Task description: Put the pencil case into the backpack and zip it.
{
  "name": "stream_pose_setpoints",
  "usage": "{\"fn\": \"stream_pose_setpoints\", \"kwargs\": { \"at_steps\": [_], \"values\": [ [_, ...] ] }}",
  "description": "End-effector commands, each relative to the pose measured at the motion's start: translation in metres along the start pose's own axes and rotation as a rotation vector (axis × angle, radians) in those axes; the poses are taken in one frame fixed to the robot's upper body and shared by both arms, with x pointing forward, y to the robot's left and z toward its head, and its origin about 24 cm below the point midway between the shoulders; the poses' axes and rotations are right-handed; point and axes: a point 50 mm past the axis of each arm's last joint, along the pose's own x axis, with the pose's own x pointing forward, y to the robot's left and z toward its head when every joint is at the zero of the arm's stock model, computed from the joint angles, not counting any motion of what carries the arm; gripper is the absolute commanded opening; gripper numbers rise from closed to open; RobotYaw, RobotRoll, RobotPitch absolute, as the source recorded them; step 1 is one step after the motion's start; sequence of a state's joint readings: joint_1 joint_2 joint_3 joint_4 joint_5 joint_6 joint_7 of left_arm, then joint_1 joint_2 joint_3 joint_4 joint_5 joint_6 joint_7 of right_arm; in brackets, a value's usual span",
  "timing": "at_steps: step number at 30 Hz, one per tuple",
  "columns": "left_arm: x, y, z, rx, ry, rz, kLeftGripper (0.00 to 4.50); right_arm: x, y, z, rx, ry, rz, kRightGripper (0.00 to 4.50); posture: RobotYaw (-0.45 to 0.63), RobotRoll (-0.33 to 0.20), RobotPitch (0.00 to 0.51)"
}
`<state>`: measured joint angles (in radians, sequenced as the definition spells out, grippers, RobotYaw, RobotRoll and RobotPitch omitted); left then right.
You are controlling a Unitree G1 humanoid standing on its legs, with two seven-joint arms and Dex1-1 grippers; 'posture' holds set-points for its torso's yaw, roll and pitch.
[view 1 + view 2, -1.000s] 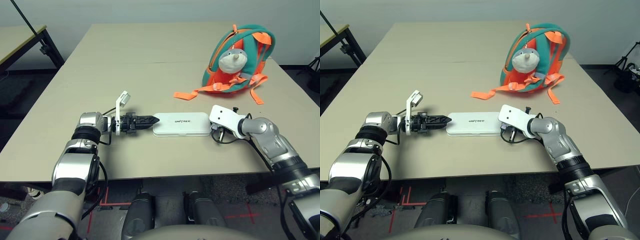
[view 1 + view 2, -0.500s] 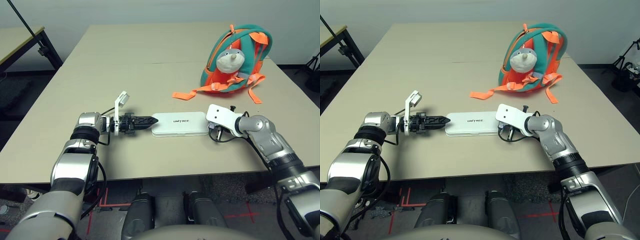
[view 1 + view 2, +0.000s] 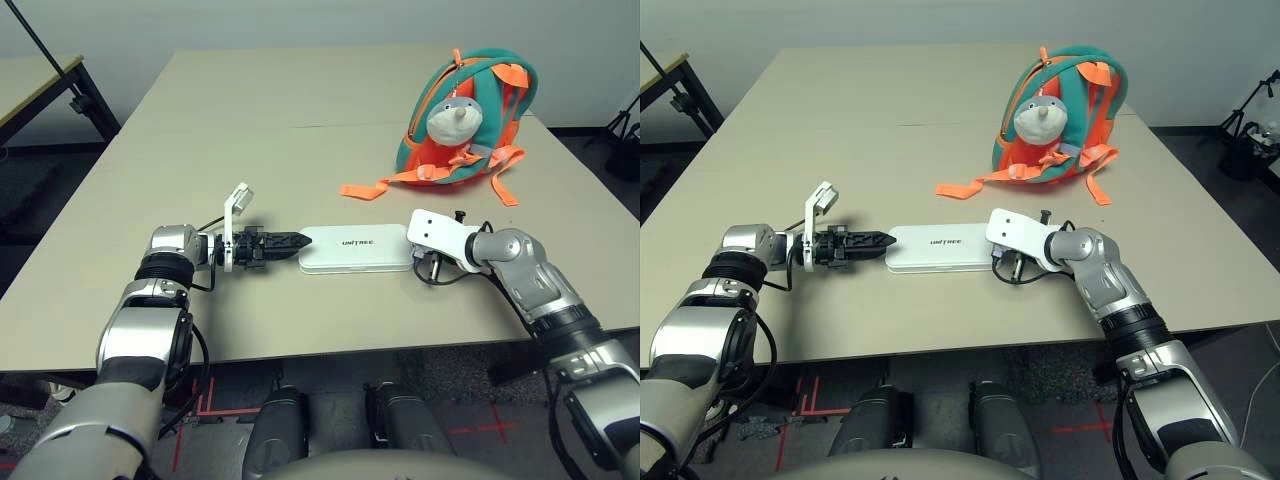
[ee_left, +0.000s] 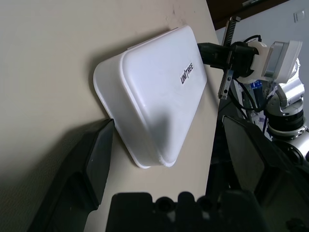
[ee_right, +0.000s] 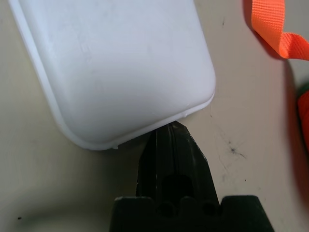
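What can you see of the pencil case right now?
The case is a flat, closed box, white and plastic-looking, with rounded corners, a lid seam round its side and small dark "UNITREE" lettering mid-lid. It lies flat on the table, nearer the robot than the backpack. The open left tool is at one end; the shut right tool meets the other, seemingly touching its edge.

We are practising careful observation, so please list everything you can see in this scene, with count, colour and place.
Pencil case: one, white, flat on the table between the grippers
Backpack: one, teal and orange, far right of the table
Plush animal head: one, grey and white, on the backpack's front
Table: one, beige, under both
Left gripper: one, black, open, at the case's left end
Right gripper: one, black, shut, at its right end
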<state>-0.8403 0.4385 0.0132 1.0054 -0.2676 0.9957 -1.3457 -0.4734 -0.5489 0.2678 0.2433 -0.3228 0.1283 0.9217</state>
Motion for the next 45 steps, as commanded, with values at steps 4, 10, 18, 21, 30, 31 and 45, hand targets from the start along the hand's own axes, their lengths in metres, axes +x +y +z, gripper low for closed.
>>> {"fn": "stream_pose_setpoints", "kwargs": {
  "at_steps": [4, 10, 18, 21, 30, 31, 45],
  "values": [
    [-0.006, 0.018, -0.019, -0.083, 0.088, 0.14, 4.5, -0.003, 0.003, 0.006, -0.049, -0.048, 0.061, 0.05, 0.11, 0.0, 0.077],
    [-0.014, 0.015, -0.01, -0.056, 0.088, 0.159, 4.5, -0.01, -0.001, 0.0, -0.045, -0.031, 0.051, 0.05, 0.12, 0.0, 0.078],
    [-0.022, 0.015, -0.009, -0.05, 0.115, 0.184, 4.5, -0.019, -0.007, -0.009, -0.044, 0.002, 0.028, 0.05, 0.12, 0.0, 0.076],
    [-0.024, 0.015, -0.009, -0.048, 0.114, 0.191, 4.5, -0.019, -0.008, -0.009, -0.043, 0.001, 0.025, 0.05, 0.12, 0.0, 0.075],
    [-0.025, 0.014, -0.006, -0.04, 0.118, 0.197, 4.5, -0.012, -0.002, 0.003, -0.053, -0.033, 0.057, 0.05, 0.13, 0.0, 0.072],
    [-0.024, 0.014, -0.007, -0.039, 0.119, 0.196, 4.5, -0.011, 0.0, 0.005, -0.058, -0.041, 0.065, 0.05, 0.13, 0.0, 0.073],
    [-0.019, 0.015, -0.009, -0.043, 0.144, 0.19, 4.5, 0.008, 0.012, 0.041, -0.104, -0.117, 0.144, 0.05, 0.11, 0.0, 0.079]
  ]
}}
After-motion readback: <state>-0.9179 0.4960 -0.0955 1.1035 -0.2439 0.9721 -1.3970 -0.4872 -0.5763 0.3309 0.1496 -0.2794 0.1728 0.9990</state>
